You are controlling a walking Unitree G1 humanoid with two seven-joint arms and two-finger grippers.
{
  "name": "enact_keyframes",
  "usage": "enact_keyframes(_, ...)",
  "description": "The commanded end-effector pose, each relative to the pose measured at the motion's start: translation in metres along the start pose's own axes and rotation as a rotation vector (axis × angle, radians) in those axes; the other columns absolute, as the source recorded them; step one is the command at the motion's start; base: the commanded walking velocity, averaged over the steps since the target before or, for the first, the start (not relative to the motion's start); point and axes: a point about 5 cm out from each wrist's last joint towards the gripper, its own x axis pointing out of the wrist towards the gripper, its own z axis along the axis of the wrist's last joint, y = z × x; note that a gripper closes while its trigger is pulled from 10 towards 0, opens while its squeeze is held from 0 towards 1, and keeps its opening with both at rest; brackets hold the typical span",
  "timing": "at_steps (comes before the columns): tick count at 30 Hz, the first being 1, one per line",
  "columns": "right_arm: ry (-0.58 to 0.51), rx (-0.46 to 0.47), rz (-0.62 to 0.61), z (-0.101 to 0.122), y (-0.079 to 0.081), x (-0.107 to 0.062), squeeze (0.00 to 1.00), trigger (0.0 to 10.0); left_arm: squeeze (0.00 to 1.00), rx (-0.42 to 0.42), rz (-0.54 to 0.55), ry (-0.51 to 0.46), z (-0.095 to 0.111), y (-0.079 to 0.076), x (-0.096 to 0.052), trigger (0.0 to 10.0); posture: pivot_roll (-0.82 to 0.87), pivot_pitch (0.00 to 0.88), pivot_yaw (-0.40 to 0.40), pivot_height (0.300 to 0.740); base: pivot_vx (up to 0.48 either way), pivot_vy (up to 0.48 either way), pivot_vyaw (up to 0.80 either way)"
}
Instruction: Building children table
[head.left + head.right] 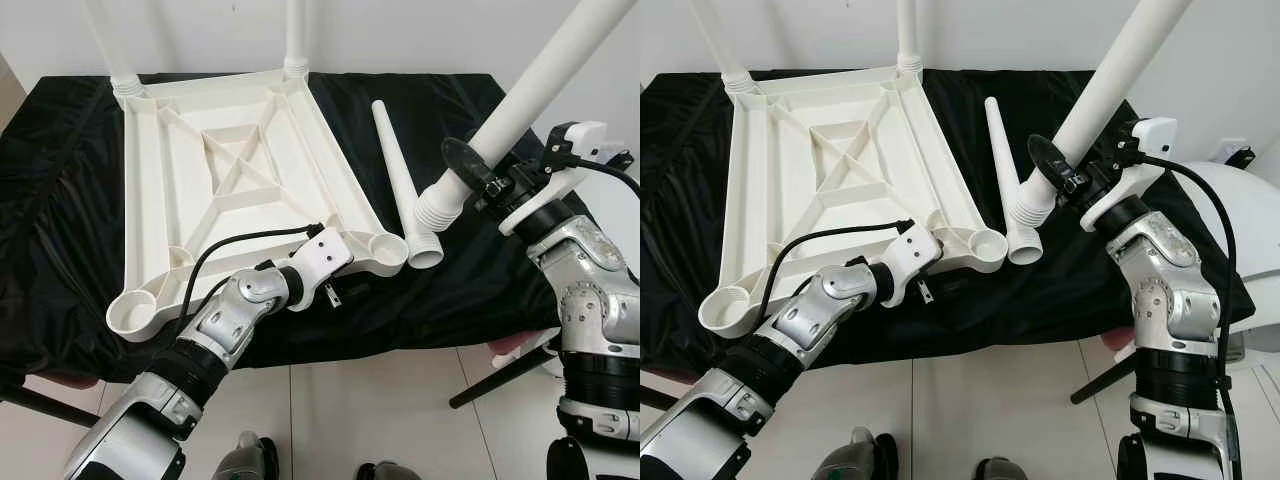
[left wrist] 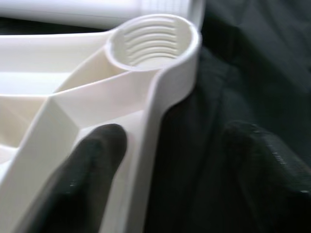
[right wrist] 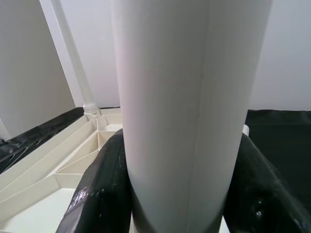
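My left gripper (image 2: 160, 160) straddles the tabletop (image 1: 240, 170) rim, bracing it. My right gripper (image 1: 478, 172) pinches a leg (image 1: 520, 110), tilted toward the empty socket (image 1: 385, 245).

Table (image 1: 60, 180), draped in black cloth (image 1: 470, 290), on a pale tiled floor (image 1: 350, 400). Lying on it: 1 white tabletop (image 1: 240, 170), upside down, ribbed underside up, 2 legs (image 1: 296, 30) upright at far corners; 1 loose leg (image 1: 400, 180) flat beside it.
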Motion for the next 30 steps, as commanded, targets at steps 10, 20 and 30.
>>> enact_keyframes(10,0.002,-0.009,0.03,0.004,0.003,-0.003,0.0,10.0,0.0,-0.018,-0.091,0.049,-0.012,-0.006,0.001,0.0,-0.09,0.152,0.053,0.74,0.0,0.0,0.0)
enact_keyframes(20,0.048,0.007,0.137,0.001,0.01,-0.009,0.0,10.0,0.0,0.0,-0.087,0.079,-0.017,0.004,-0.006,0.0,-0.08,0.168,0.047,0.74,0.0,0.0,0.0)
enact_keyframes(30,0.091,0.019,0.261,-0.01,0.019,0.002,0.0,10.0,0.0,0.014,-0.088,0.104,-0.02,0.004,-0.014,10.0,-0.05,0.186,0.011,0.74,0.0,0.0,0.0)
